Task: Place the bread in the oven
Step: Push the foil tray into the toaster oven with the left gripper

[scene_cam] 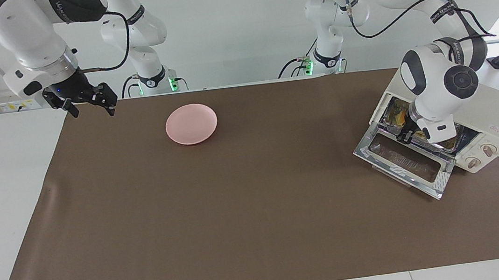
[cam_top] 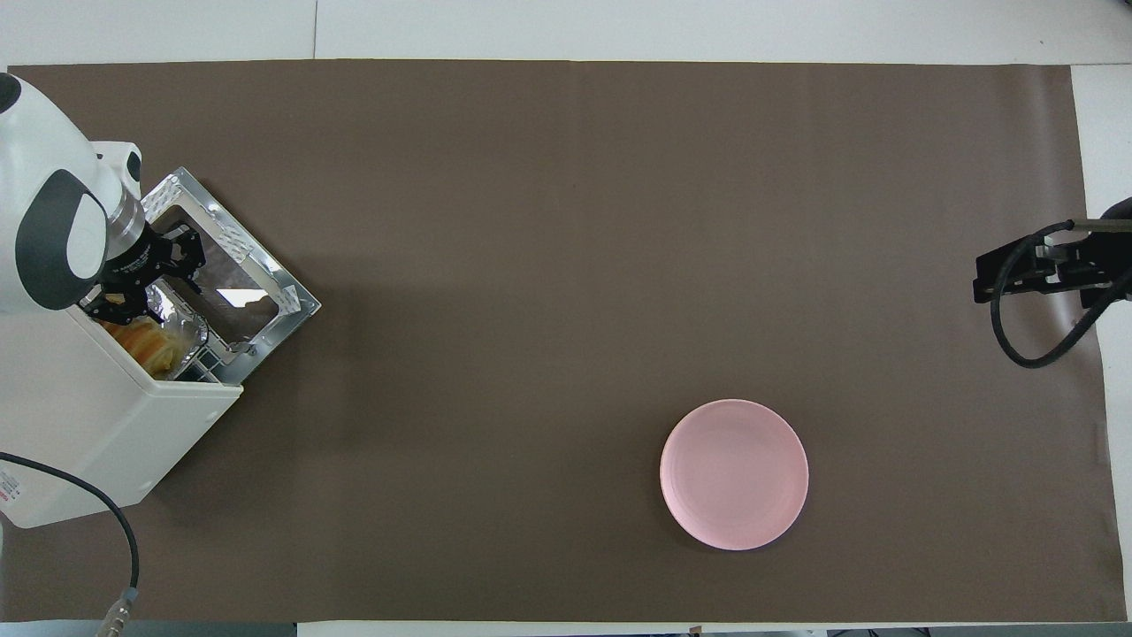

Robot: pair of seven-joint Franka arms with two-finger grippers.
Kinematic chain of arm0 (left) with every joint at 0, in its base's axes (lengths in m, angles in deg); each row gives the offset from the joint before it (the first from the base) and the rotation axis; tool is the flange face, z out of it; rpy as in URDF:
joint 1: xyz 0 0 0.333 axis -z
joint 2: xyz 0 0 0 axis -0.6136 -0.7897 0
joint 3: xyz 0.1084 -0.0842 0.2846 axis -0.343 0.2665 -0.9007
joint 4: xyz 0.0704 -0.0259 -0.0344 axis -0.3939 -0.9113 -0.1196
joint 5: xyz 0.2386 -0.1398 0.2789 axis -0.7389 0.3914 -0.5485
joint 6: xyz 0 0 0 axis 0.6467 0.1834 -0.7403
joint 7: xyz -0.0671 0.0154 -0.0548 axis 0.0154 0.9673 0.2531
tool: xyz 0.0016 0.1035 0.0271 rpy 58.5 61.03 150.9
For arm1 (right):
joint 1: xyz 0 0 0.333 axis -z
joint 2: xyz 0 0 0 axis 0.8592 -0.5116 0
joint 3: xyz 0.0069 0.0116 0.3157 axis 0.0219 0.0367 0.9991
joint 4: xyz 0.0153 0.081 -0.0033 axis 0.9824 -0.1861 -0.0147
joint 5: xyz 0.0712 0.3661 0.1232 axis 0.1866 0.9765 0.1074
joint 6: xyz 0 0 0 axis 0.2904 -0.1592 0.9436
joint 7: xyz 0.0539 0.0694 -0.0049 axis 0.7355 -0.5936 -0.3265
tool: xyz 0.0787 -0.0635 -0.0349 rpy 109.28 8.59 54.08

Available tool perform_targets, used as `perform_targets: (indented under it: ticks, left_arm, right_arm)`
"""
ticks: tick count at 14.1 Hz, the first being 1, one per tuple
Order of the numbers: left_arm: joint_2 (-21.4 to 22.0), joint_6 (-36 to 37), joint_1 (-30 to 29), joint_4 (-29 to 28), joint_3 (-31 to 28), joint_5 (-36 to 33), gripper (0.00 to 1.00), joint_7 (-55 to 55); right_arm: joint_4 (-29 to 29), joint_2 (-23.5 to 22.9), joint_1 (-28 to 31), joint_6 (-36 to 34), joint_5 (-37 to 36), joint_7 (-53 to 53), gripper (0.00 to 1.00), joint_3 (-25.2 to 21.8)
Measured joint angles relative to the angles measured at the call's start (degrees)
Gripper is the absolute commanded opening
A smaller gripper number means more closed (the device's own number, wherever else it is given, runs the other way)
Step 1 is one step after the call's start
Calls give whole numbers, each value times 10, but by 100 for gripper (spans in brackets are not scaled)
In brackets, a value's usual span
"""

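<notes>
The cream-white oven [scene_cam: 496, 116] stands at the left arm's end of the table, its glass door [scene_cam: 405, 164] dropped open. The golden bread [cam_top: 146, 341] lies on a silver foil tray [cam_top: 181, 323] in the oven's mouth; it also shows in the facing view [scene_cam: 398, 116]. My left gripper [cam_top: 146, 279] is at the oven opening, right over the tray's outer edge, and hides part of it. My right gripper [scene_cam: 88, 106] hangs open and empty over the middle of the mat's edge at the right arm's end and waits.
A pink round plate [scene_cam: 191, 124] lies bare on the brown mat [scene_cam: 238, 207], toward the right arm's end and near the robots. The oven's power cable [cam_top: 106, 513] trails off the table at the left arm's end.
</notes>
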Motion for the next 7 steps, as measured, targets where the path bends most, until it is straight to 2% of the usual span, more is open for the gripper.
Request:
perform_targets:
  ticks: [7]
  left_arm:
    - [2,-1,22,49,5,-26,100,57]
  right_arm:
    - [0,0,0,0,0,0,100,0]
